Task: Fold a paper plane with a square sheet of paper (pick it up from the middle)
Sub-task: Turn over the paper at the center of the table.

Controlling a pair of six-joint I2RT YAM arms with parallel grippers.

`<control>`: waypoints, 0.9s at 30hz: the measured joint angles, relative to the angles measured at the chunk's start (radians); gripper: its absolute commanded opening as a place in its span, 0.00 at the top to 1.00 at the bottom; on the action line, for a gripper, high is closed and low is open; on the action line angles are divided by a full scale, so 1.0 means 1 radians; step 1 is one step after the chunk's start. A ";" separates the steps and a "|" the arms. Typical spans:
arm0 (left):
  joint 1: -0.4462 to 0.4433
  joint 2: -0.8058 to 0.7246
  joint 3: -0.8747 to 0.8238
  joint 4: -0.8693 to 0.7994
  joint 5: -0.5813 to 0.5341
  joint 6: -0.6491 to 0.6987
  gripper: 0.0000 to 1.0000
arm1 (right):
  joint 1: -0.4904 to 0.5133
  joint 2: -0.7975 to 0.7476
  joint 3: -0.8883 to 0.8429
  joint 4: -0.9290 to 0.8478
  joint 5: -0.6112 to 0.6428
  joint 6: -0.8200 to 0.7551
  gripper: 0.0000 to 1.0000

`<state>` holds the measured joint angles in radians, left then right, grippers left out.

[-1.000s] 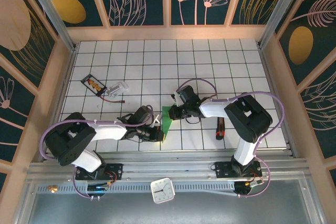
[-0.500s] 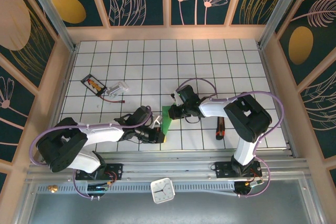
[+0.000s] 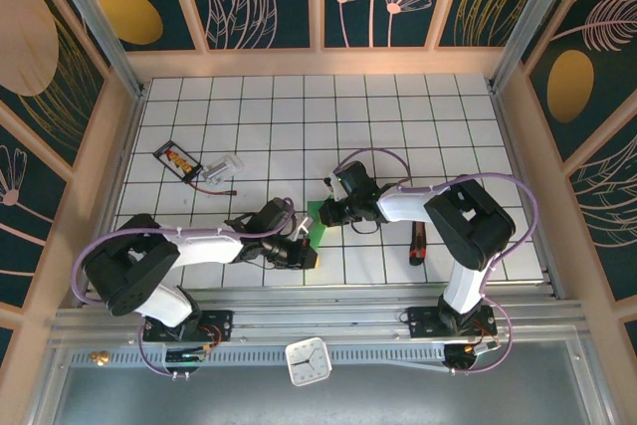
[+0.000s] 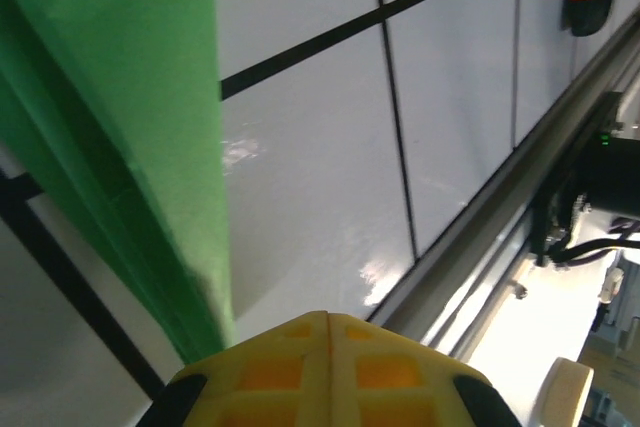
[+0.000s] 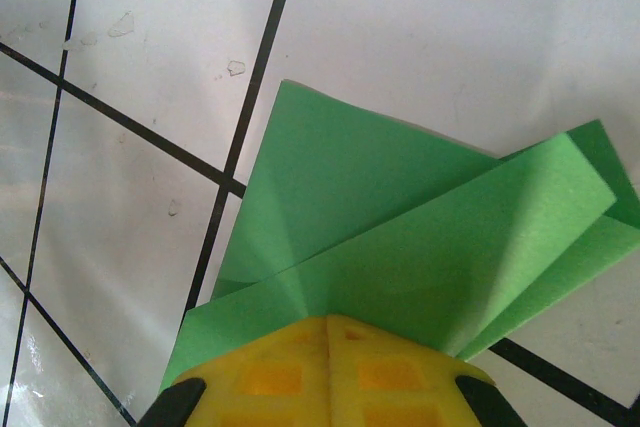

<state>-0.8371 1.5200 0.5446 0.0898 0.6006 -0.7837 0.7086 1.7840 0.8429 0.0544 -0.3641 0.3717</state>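
Gridded white table (image 3: 398, 116), one, walled on three sides by patterned panels. Two arms reach inward and meet at the near centre. One green paper sheet (image 3: 318, 231), folded into a narrower creased shape with layered flaps, lies between the claws on the tiles near the front edge. Left gripper (image 3: 305, 255) clenched, yellow pads together, just beside the sheet's long edge. Right gripper (image 5: 328, 322) clenched too, tips at the sheet's folded flaps; cannot tell whether paper is pinched between them. One white clock (image 3: 308, 360) on the front rail, off the work area. One black packet (image 3: 177, 159) with orange print far left, one clear small piece (image 3: 227, 165) beside it, both well apart from the sheet. One red-and-black tool (image 3: 417, 244) under the right arm, near but not touching the paper
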 measured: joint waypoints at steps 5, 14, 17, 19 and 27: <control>0.000 0.016 0.002 -0.032 -0.019 0.024 0.98 | 0.000 0.000 0.000 0.000 0.000 0.000 0.93; 0.000 0.019 0.005 -0.049 -0.040 0.032 0.99 | -0.001 0.000 0.000 0.000 0.000 0.000 0.92; 0.002 0.019 0.005 -0.050 -0.040 0.032 0.99 | -0.001 0.000 0.000 0.001 0.000 0.000 0.93; 0.007 0.019 0.005 -0.050 -0.040 0.032 0.99 | -0.001 0.000 0.000 0.001 0.000 0.000 0.93; 0.027 0.018 0.005 -0.050 -0.041 0.032 1.00 | -0.001 0.000 0.000 0.001 0.000 0.000 0.93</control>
<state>-0.8097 1.5379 0.5499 0.0395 0.5598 -0.7517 0.7078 1.7840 0.8425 0.0551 -0.3641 0.3717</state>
